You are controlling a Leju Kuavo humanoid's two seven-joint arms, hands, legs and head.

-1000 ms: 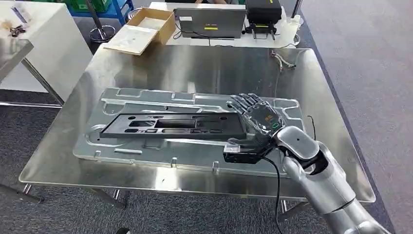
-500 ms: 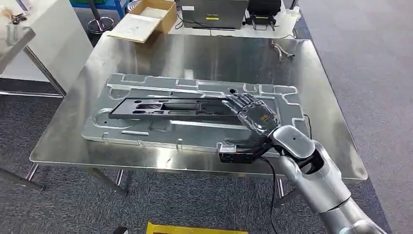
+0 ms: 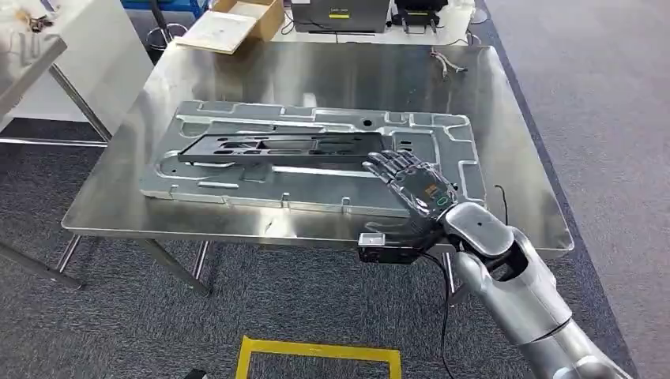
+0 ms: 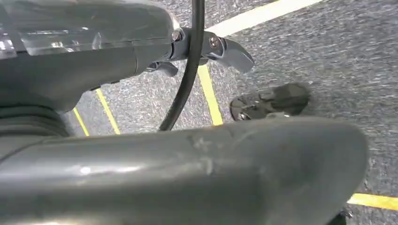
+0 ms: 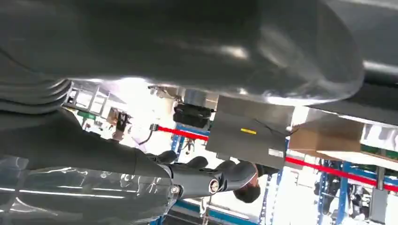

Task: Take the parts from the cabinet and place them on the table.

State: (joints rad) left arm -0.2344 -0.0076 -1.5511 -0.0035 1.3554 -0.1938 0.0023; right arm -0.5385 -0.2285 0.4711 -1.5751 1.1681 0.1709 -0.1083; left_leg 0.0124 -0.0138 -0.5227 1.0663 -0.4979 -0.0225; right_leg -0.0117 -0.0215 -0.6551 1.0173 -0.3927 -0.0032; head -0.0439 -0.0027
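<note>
right hand (image 3: 417,193) spread, holding nothing, above near edge of steel table (image 3: 332,87). black part (image 3: 276,148) lies flat on big silver panel (image 3: 442,130) on table, just beside fingertips. left hand (image 4: 141,61): cannot tell grip.

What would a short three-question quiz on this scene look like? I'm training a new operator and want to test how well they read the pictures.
1. True or false: the black part lies on the silver tray on the steel table.
2. What does the right hand hold? A) the black part B) a cardboard box C) nothing
3. Fill in: the yellow lines are marked on the ____.

Key:
1. True. The long black part rests in the tray.
2. C. Its fingers are spread above the tray's near right part, and nothing is in them.
3. Floor, in front of the table's near edge.
</note>
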